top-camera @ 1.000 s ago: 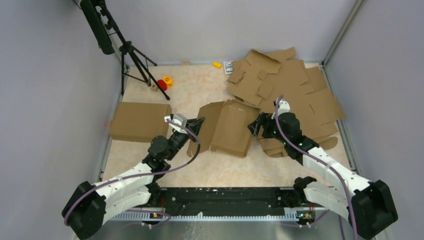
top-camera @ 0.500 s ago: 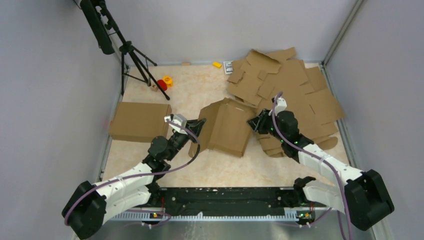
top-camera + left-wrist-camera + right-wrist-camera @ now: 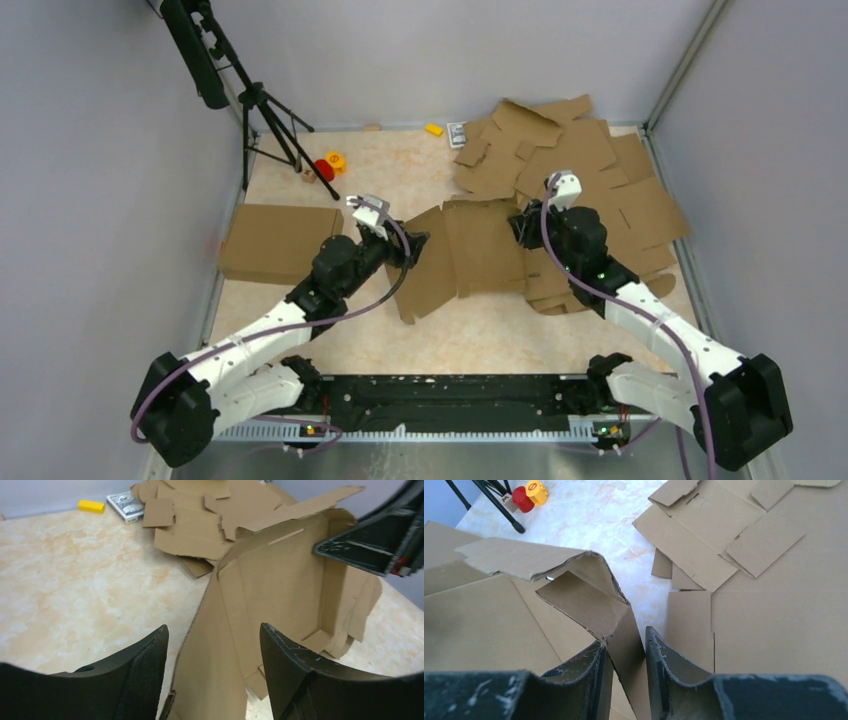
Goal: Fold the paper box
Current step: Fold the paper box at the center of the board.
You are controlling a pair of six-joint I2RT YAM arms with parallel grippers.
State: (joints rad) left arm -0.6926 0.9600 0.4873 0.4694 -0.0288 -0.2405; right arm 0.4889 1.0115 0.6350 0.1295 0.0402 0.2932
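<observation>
- L tool (image 3: 214,630): jaws now apart. A sec ago it was pinched shut on the left panel of the plain brown corrugated-cardboard paper box (image 3: 470,255). It has let go and stayed roughly in place. The panel's raw edge stands in the gap between the black fingers (image 3: 142,665), but nothing is clamped.
- R tool (image 3: 626,640): the reverse. It was wide a sec ago and is now closed on the paper box's right-hand wall, w/ the cardboard squeezed between both pads near a folded corner flap.
- Paper box: mid-bench, between the two tools. It sat tilted up before; now its right side is held higher and it is more spread, w/ the left panel splayed toward the L arm and the far and right walls partly raised. Not closed up yet.
- Meaning (my read): a hand-over of grip. R now anchors the piece, so L is free to re-grab a flap or push the left panel up. Only one side is held, so the box could pivot or sag if L shoves hard.
- Left of the box, near the bench (image 3: 380,175) edge: a finished closed brown cardboard box (image 3: 280,243).
- Behind R tool: a heap of flat brown cardboard blanks (image 3: 600,190); no change visible.
- Far back: black tripod (image 3: 265,110), red and yellow plastic caps (image 3: 328,165), small yellow block (image 3: 434,129).
</observation>
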